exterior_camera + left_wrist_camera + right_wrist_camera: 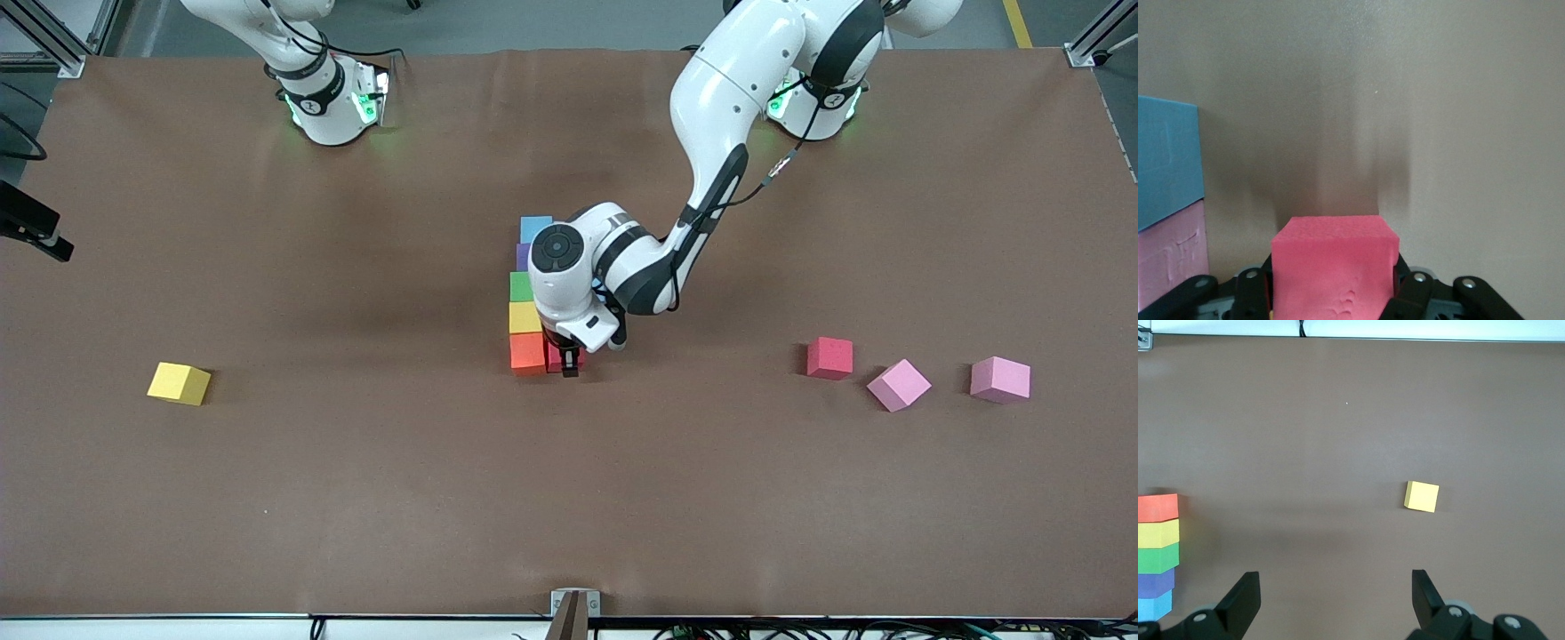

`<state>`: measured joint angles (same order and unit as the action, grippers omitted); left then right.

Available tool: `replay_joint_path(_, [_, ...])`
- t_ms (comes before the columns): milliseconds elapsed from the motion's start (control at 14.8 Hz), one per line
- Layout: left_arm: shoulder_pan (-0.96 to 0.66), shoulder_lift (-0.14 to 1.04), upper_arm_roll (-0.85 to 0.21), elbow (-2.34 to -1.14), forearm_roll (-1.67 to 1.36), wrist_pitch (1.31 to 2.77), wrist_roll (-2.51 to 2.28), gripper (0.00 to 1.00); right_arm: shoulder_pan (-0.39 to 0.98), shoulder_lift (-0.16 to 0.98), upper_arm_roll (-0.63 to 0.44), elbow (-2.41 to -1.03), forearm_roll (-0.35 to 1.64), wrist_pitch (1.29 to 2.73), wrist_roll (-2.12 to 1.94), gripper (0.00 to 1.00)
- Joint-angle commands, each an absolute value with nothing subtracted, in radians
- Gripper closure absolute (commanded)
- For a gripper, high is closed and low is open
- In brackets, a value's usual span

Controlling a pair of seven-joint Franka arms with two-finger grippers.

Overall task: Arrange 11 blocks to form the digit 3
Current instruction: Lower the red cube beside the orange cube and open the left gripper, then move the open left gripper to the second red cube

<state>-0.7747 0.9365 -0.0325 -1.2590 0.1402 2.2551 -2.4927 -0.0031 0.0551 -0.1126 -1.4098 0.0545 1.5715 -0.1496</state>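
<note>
A column of blocks stands mid-table: light blue [536,228], purple [522,257], green [521,286], yellow [524,317], orange [528,352]. My left gripper [567,363] is shut on a red block [1333,263], right beside the orange block on the side toward the left arm's end. The left wrist view also shows a light blue block [1168,160] touching a pink block [1171,253]; the arm hides both in the front view. My right gripper [1336,583] hangs open and empty, and its view takes in the column [1158,533] and a loose yellow block [1422,496].
The loose yellow block [180,383] lies toward the right arm's end of the table. Toward the left arm's end sit another red block [829,357] and two paler pink cubes [899,385] [1000,380]. The left arm's wrist [569,267] hangs over the column.
</note>
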Motion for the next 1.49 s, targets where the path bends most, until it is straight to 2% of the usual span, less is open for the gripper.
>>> replay_joint_path(0, [-0.784,0.951,-0.023,-1.232,0.161,2.258,-2.499,0.96,-0.008,0.043,-0.11,-1.414,0.035,1.568,-0.146,0.0])
replay_joint_path(473, [-0.784,0.971,-0.021,-1.23,0.163,2.293,-2.496,0.96,-0.008,0.043,-0.11,-1.413,0.035,1.572,-0.146,0.0])
replay_joint_path(743, [-0.782,0.971,-0.021,-1.23,0.161,2.293,-2.49,0.9,-0.008,0.043,-0.11,-1.413,0.035,1.574,-0.146,0.0])
replay_joint_path(810, [-0.782,0.971,-0.021,-1.232,0.161,2.293,-2.49,0.82,-0.008,0.043,-0.11,-1.413,0.035,1.571,-0.147,0.0])
replay_joint_path(945, [-0.779,0.971,-0.021,-1.232,0.161,2.293,-2.49,0.42,-0.008,0.043,-0.11,-1.413,0.034,1.571,-0.147,0.0])
replay_joint_path(1013, [-0.779,0.969,-0.021,-1.232,0.161,2.293,-2.49,0.13,-0.008,0.043,-0.11,-1.413,0.035,1.572,-0.146,0.0])
replay_joint_path(1080, [-0.779,0.968,-0.021,-1.23,0.161,2.293,-2.49,0.0,-0.008,0.043,-0.11,-1.413,0.035,1.574,-0.147,0.0])
replay_joint_path(1418, [-0.779,0.956,-0.026,-1.232,0.161,2.28,-2.49,0.0,-0.009,0.043,-0.112,-1.411,0.035,1.574,-0.146,0.0])
